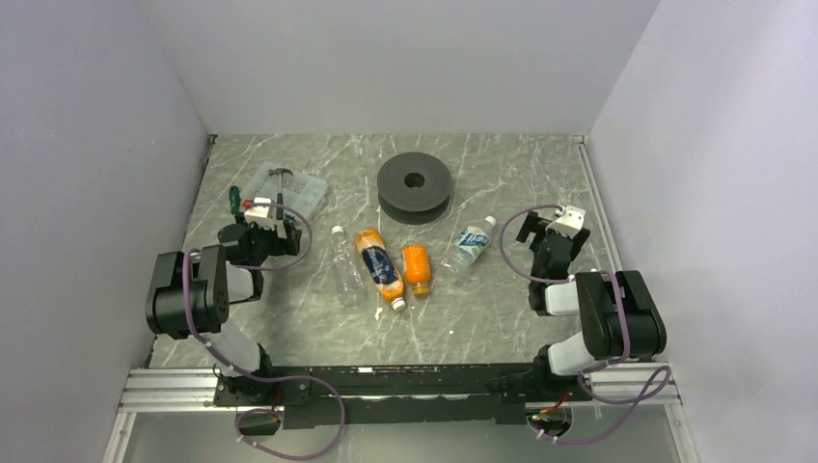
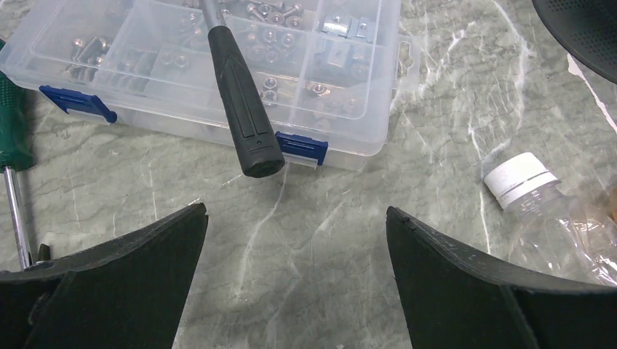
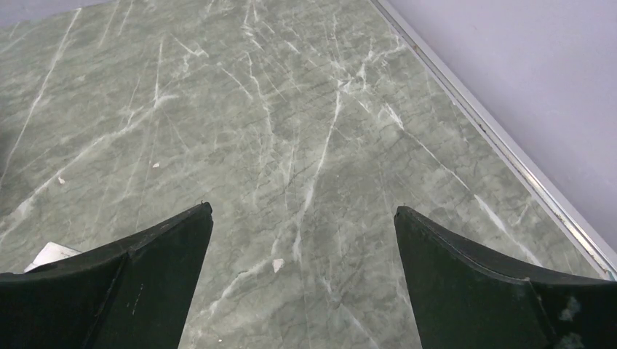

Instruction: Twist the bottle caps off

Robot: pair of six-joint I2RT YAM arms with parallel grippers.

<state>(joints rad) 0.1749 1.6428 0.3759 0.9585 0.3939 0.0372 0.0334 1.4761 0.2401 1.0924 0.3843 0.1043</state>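
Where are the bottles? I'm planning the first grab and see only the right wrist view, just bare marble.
Observer: All four lie side by side, to the left of your right gripper; nearest is a labelled clear bottle.
Operator: Capped?
Observer: Yes, a white cap on its far end.
Operator: Left arm?
Observer: The left gripper is open, with the plain clear bottle just to its right.
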